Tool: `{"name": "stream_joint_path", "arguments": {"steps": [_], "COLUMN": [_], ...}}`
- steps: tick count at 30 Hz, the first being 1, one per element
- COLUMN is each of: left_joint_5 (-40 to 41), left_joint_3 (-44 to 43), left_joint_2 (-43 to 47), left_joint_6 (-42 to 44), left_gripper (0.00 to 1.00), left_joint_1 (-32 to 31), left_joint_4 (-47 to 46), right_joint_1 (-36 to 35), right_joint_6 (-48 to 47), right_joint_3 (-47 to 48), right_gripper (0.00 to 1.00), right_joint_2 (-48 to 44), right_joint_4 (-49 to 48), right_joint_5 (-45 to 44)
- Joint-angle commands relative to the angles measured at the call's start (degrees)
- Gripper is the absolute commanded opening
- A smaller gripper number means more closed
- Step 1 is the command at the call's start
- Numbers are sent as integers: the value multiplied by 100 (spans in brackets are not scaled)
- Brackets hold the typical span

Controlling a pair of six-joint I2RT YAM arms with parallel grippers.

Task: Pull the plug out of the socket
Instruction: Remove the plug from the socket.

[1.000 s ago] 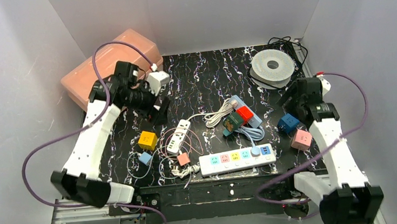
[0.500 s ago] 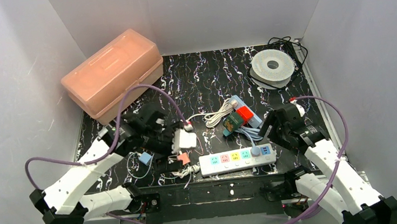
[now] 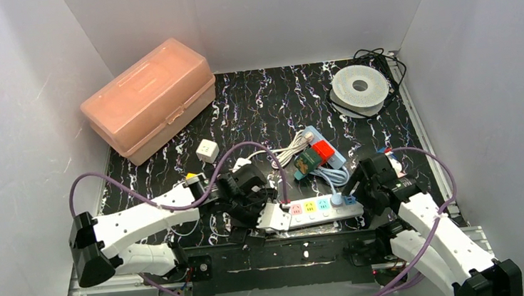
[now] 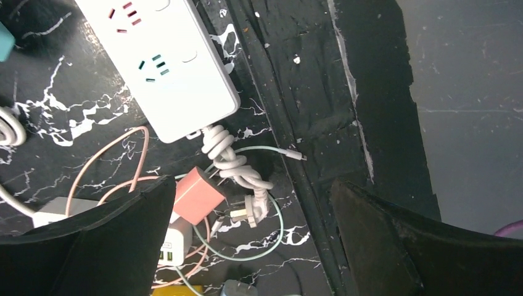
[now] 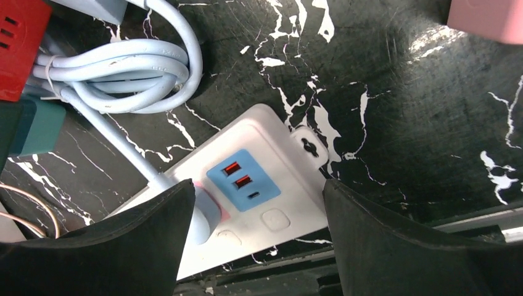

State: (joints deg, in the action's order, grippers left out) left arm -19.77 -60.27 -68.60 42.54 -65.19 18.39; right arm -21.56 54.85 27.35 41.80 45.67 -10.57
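While the white power strip (image 3: 322, 210) is lying along the near edge of the tabletop (image 3: 270, 104), almost at the front border, little room is remaining on that side; the wider free surface is opening toward the back, between the pink box (image 3: 147, 97) at the far left corner and the grey spool (image 3: 359, 89) at the far right corner. The light blue plug (image 5: 206, 216) is sitting in the strip, just beside the blue USB panel, and its blue cable (image 5: 123, 68) is coiling behind it. The right tool (image 5: 256, 185) is hanging over this end of the strip with its fingers apart, one on each side of the USB panel; it is gripping nothing, and I cannot tell if one finger is touching the plug. The left tool (image 4: 251, 185) is hovering over the other end of the strip, fingers spread wide and holding nothing; a knotted white cord (image 4: 231, 163) and a pink charger (image 4: 198, 196) are lying below, between them.
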Motion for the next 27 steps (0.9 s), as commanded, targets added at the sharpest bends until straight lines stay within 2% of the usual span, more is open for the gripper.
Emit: {"name": "stream_joint_path", "arguments": {"steps": [1,13,19,27], "left_joint_5": [195,149,77,688], "left_joint_3": [143,442,361,436], "left_joint_2": [-252,-1168,-1448,-1987], "left_joint_6": [-555,-933,-1073,-879], "left_gripper": [98,98,98,98], "left_joint_1": [-38,-47,-47,-47], "left_joint_4": [-57,-828,-917,-1766], "right_joint_1": [-24,-32,-91,-103], "right_joint_6": [348,828,969,866], "right_joint_3": [-223,-927,-1045,-836], "right_gripper": [82,76,73,73], "right_joint_2": [-150,-491,-570,-744], "right_joint_4": [-348,-1345,-1616,-1254], "right_joint_5": [345,1612,1768,1675]}}
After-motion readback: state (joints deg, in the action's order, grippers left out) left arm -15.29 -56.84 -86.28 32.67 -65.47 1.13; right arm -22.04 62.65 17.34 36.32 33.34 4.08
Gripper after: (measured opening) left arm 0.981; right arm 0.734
